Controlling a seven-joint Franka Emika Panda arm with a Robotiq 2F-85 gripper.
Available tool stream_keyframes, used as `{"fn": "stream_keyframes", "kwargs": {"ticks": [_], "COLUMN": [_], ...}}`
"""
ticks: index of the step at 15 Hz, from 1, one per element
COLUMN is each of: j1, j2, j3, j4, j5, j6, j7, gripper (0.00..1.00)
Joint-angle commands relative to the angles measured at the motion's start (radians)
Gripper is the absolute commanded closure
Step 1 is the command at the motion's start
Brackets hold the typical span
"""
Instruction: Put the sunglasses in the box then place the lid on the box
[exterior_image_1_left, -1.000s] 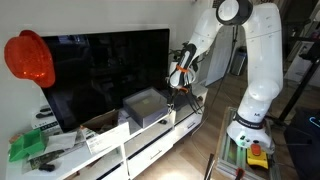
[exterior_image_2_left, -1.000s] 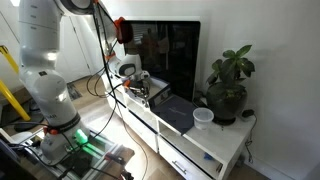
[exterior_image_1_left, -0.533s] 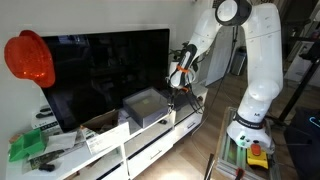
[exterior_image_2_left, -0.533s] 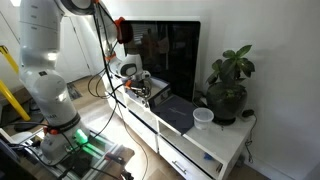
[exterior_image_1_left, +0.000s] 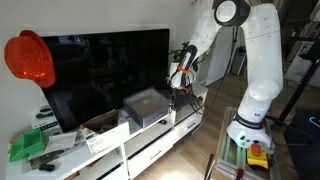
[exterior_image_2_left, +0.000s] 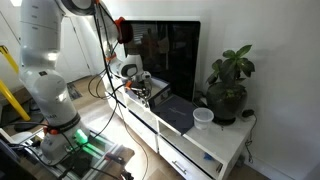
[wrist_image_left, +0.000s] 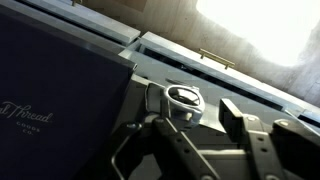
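gripper (exterior_image_1_left: 180, 82): hangs low over the front edge of the white cabinet top (exterior_image_1_left: 188, 118), between its ends. Also seen in an exterior view (exterior_image_2_left: 139, 82).
gripper state: the wrist view (wrist_image_left: 200, 140) shows dark finger links along the bottom edge, with the tips in view and a gap between them. The fingers are apart, and nothing can be seen held.
round metal part (wrist_image_left: 183, 101): a shiny ring between the links. It is blurred and hard to identify.
lid (wrist_image_left: 50, 90): a dark flat face filling the left of the wrist view, just beside the links. Its pale lettering is cut by the left edge, but the word 'Thread' reads in full.
box (exterior_image_1_left: 140, 116): pale grey walls with an open top, mid cabinet top toward the front edge, in front of the TV (exterior_image_1_left: 100, 70). It sits beside the gripper, toward the middle of the top. In an exterior view (exterior_image_2_left: 176, 114) it shows as an open box with a pale inside. The dark flat square beside it is the lid.
sunglasses: too small and cluttered to pick out in any view.
clutter under gripper (exterior_image_2_left: 152, 92): small items at the front edge, with cables across them. They are unreadable.
white cup (exterior_image_2_left: 203, 117): on the far end of the top, just beside the dark square.
plant (exterior_image_2_left: 228, 85): at the far end corner, with its pot partly behind the cup.
red round thing (exterior_image_1_left: 28, 58): beside the TV's far edge. Its mount is not visible.
green item (exterior_image_1_left: 28, 146): at the other end of the top from the plant, blurred.
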Motion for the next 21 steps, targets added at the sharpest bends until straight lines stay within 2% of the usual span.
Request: {"fn": "stream_keyframes", "kwargs": {"ticks": [1,2,3,4,7,9,10,11,13,17,18,21], "j1": [0.015,0.016,0.016,0.018,0.022,0.025,0.027,0.030,0.037,0.051,0.054,0.068], "j2": [0.020,0.021,0.021,0.021,0.024,0.024,0.024,0.024,0.024,0.024,0.022,0.015], "j3": [-0.017,-0.019,-0.021,-0.022,-0.027,-0.032,-0.035,-0.040,-0.049,-0.066,-0.071,-0.089], "j4": [0.017,0.018,0.020,0.022,0.025,0.027,0.028,0.028,0.029,0.032,0.032,0.032], "j5": [-0.037,-0.039,-0.039,-0.038,-0.043,-0.046,-0.047,-0.049,-0.052,-0.057,-0.059,-0.067], "j6": [0.009,0.016,0.012,0.008,0.009,0.008,0.008,0.007,0.006,0.003,0.001,-0.008], "j7": [0.045,0.048,0.052,0.058,0.068,0.075,0.078,0.082,0.092,0.111,0.116,0.137], "gripper": [0.56,0.59,0.51,0.58,0.71,0.73,0.79,0.77,0.82,1.00,0.97,0.97]}}
